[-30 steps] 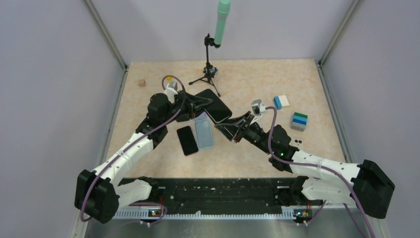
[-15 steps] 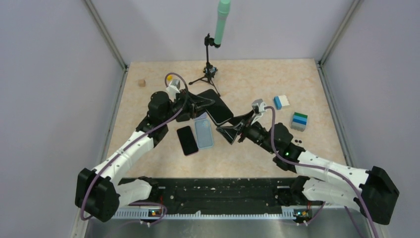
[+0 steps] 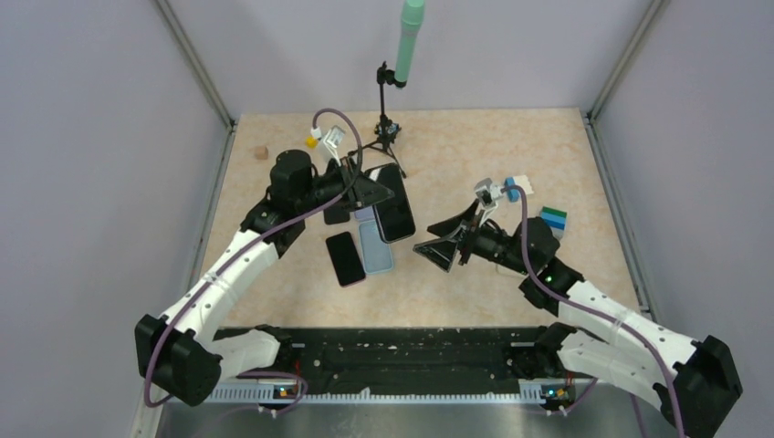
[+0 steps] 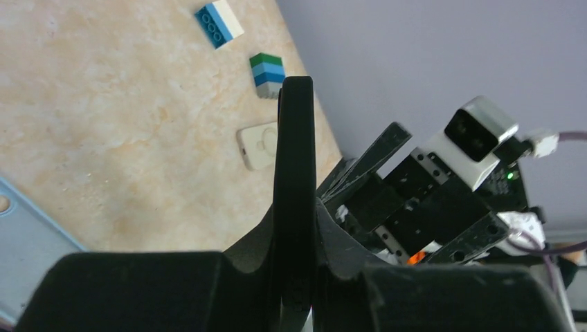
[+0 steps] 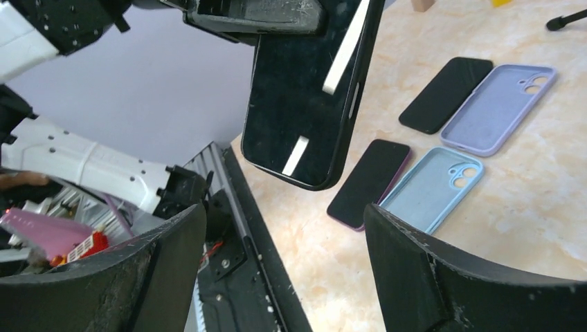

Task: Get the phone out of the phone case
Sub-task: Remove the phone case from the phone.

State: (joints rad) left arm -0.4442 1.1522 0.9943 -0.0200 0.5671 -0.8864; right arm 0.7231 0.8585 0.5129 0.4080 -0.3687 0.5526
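My left gripper [image 3: 374, 193] is shut on a black phone in a black phone case [image 3: 395, 212], held tilted above the table. In the left wrist view the phone [image 4: 294, 166] stands edge-on between the fingers. The right wrist view shows its dark screen [image 5: 304, 97] hanging ahead. My right gripper [image 3: 445, 245] is open and empty, a short way right of the phone, not touching it. Below lie a dark phone [image 3: 345, 258], a light blue case [image 3: 376, 246], another black phone [image 5: 448, 84] and a lavender case [image 5: 498, 107].
A tripod [image 3: 385, 137] with a green microphone [image 3: 409, 41] stands at the back. A blue-white brick [image 3: 518, 187] and a green-blue block [image 3: 551, 219] sit right, near a white puck [image 4: 257, 145]. A small wooden cube [image 3: 262, 152] lies far left.
My right gripper opened, let go of the black phone and drew back to the right. The left arm turned the phone, still gripped.
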